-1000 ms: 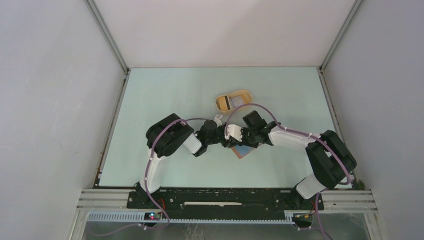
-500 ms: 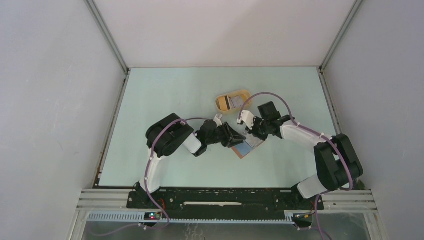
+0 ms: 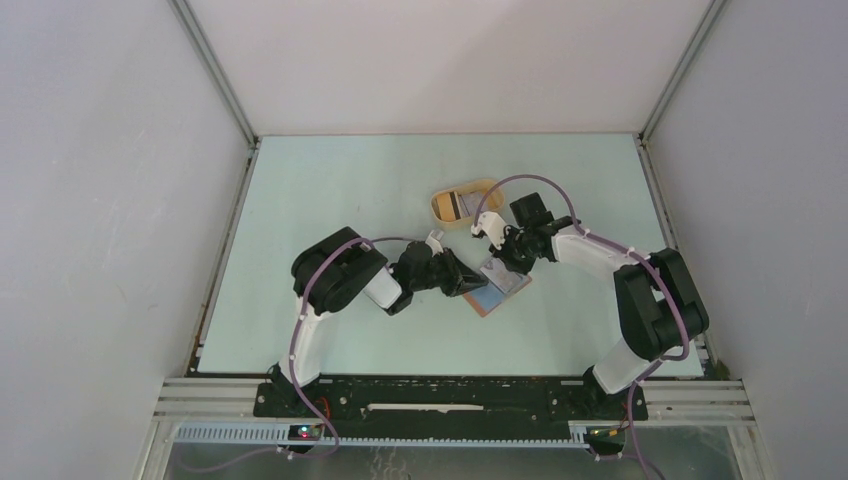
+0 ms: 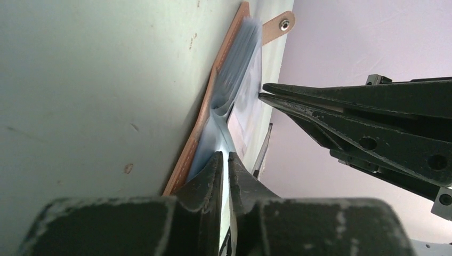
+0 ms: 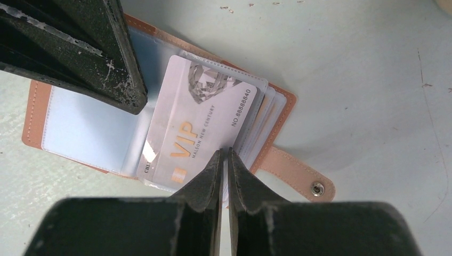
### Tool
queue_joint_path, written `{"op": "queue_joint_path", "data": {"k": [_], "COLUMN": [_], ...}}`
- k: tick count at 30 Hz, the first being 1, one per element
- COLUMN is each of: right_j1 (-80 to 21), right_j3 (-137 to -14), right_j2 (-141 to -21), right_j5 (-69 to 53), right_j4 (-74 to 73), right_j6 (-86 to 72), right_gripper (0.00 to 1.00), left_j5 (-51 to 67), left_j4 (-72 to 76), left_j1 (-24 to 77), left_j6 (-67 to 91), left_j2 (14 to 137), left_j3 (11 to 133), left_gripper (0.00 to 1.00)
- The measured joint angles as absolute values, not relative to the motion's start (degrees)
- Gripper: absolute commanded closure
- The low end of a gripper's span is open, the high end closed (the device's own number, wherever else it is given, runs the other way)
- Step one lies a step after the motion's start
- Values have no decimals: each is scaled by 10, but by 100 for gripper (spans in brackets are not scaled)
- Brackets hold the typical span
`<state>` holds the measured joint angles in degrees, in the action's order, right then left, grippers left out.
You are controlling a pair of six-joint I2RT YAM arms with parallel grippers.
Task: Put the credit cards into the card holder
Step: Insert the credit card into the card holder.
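My right arm has swung out from beside my left one. A second ago the two hands were side by side above the card holder (image 5: 90, 128). Now the right hand (image 5: 224, 152) comes in from the far right, and its wrist is beside the yellow tray (image 3: 437, 205).

The left hand (image 4: 225, 156) has closed from a loose gape to a sliver. A clear sleeve runs straight into that gap, so I take it to be nipping the sleeve to keep the holder spread open. The right hand is clenched as well, with its tips at the near edge of the pale VIP card (image 5: 200, 122). I cannot tell whether it pinches the card or only nudges it.

The card's far end lies under a sleeve and its chip end looks uncovered. I judge it to be partly seated and in need of a further push. Another striped card (image 3: 455, 206) waits in the tray.

The holder lies open and flat, mid-surface (image 3: 330, 200) and just right of centre, on the near side of the tray. Its snap tab (image 5: 301, 176) trails off to one side.

Space is tight where it matters:
- **Left fingers:** they (image 5: 106, 58) sit over the holder's other half, just beside the card.
- **Tray rim:** it is close behind my right wrist.

The near, left and far-left parts of the surface are open, and the side walls are well apart. I would back out toward the right.
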<state>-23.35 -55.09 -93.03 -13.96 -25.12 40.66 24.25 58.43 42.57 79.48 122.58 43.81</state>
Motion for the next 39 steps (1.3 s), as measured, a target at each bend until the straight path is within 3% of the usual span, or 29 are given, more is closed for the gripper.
{"op": "queue_joint_path", "data": {"k": [26,32,39], "right_j1": [-232,-222,-196], "right_j3": [-559,-566,-567], "right_j2": [-934,-933,-904], "right_j5": [-145,-161,-254], "right_j4": [-263,-280,-311], "right_j6": [397,392,382], "right_gripper": [85,79,79], "left_j5": [265,270,263], "left_j4": [409,362,327], "left_j1": [422,420,420], "left_j6": [738,720,695], "left_j2": [1209,1209,1200], "left_j3": [515,544,554], "left_gripper": [91,88,82]}}
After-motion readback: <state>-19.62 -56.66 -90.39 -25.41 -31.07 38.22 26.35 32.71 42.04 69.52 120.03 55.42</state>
